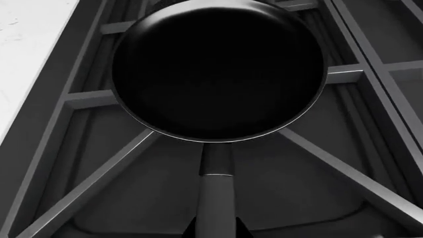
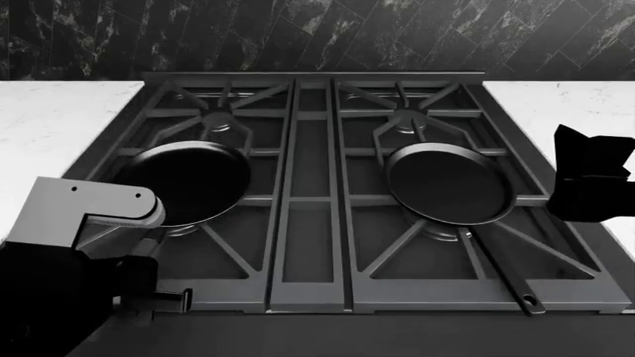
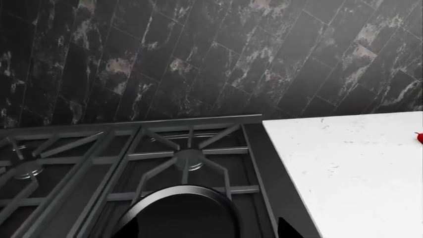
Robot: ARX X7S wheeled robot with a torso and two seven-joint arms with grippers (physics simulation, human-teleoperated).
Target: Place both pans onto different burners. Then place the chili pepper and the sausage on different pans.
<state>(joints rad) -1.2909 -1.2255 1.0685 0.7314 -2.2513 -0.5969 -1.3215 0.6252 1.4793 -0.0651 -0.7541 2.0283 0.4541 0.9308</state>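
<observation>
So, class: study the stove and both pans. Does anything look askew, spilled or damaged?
Nothing spilled or damaged. Both pans sit level on the grates: the left pan and the right pan. Both pans' handles angle out toward the stove's front edge. Neither pan holds food yet.

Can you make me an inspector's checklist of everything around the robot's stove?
Surface: dark steel stove with black cast-iron grates; white marble counter on both sides.
Job's things: two round matte black frying pans, left pan and right pan, on separate grates, both empty; small red speck on the counter, perhaps the chili pepper; sausage not seen.
Clutter: nothing seen.
Grippers: left end effector at the left pan's handle, grip unclear; right end effector open, empty.
Cables: nothing seen.
Surroundings: black marble-tiled wall behind.
</observation>
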